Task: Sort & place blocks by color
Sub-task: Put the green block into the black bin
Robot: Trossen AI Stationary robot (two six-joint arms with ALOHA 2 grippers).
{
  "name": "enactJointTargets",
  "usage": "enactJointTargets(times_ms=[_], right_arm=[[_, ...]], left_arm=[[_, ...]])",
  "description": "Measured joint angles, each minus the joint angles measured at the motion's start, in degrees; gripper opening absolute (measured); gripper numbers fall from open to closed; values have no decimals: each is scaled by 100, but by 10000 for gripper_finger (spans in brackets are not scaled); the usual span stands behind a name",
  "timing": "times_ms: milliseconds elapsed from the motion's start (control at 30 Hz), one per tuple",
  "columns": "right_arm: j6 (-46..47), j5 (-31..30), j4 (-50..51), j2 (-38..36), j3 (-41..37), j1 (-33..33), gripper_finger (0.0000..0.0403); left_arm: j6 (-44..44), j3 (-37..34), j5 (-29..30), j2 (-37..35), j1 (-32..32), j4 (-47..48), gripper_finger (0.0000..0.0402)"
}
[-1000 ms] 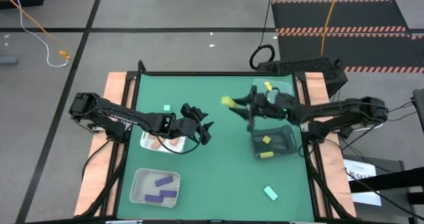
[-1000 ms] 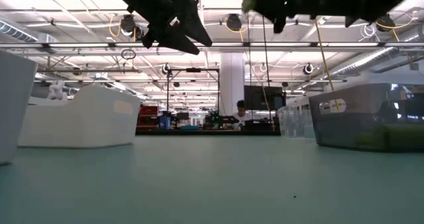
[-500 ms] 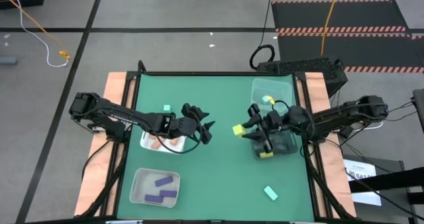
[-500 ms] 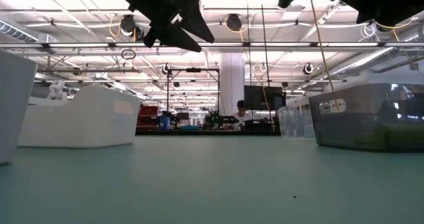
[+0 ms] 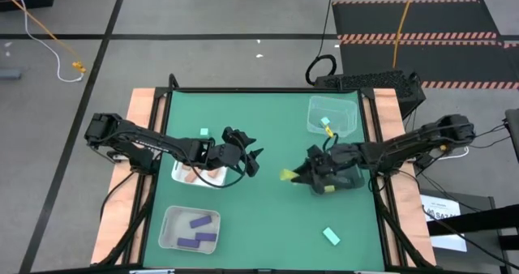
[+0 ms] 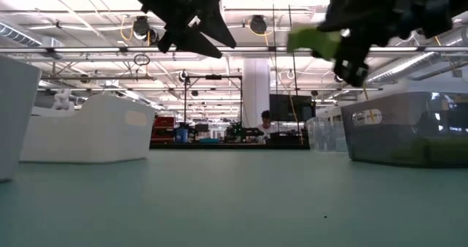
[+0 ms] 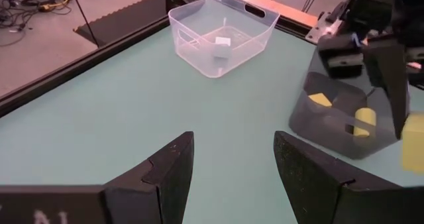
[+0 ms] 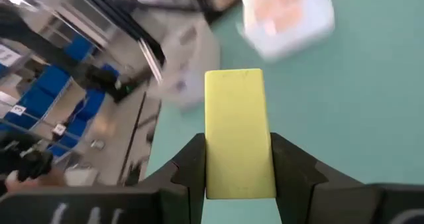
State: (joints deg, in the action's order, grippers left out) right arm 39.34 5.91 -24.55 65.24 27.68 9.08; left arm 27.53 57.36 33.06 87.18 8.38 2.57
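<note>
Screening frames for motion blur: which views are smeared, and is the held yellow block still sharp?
Low view: right gripper and yellow block smeared. Right wrist view: block crisp between the fingers, background streaked. High view: block slightly blurred. Left wrist view: sharp.

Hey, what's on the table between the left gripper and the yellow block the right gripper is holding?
Nothing: in the high view, only bare green table shows between the left gripper and the yellow block held by the right gripper.

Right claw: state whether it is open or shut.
Shut on the yellow rectangular block: the right claw has both dark fingers pressed against the block's sides, beside the dark tray.
</note>
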Motion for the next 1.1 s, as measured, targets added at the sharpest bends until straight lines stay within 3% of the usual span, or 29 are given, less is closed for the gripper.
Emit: enactJointTargets(times_ms=[300,567,800,967,1033,1100], right_arm=[[982,-381,2055,-1244,2,534,111],[1914,-761,4529,-2222,2,606,111],[2276,-915,5919,-2482,2,603,111],[2255,-914,6147,-2469,2,603,112],[2169,-914,6145,-2469,2,603,137],[2051,-913,6141,-2469,2,603,187]], left_arm=[[-20,0,-7,0,0,118,209],[-24,0,-15,0,0,156,209],[-2,0,-22,0,0,157,209],[-2,0,-22,0,0,155,209],[-2,0,-22,1,0,155,209],[-2,0,-22,2,0,155,209]])
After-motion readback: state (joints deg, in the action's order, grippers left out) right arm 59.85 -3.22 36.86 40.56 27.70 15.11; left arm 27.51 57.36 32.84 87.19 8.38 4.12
